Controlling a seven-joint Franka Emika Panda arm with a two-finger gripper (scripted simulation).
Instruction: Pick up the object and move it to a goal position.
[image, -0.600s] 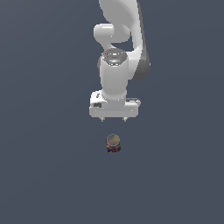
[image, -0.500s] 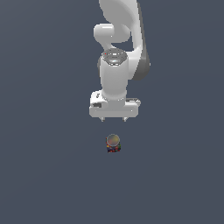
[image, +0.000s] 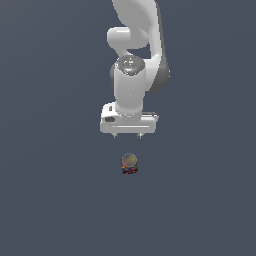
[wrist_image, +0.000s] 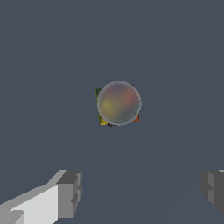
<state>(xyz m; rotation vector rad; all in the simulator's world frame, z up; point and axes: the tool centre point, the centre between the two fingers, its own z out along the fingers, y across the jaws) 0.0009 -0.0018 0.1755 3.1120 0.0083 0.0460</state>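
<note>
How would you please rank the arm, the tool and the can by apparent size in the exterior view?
1. Arm, largest.
2. Tool, with its wide body.
3. Can, smallest by far, resting on the floor apart from the tool.
</note>
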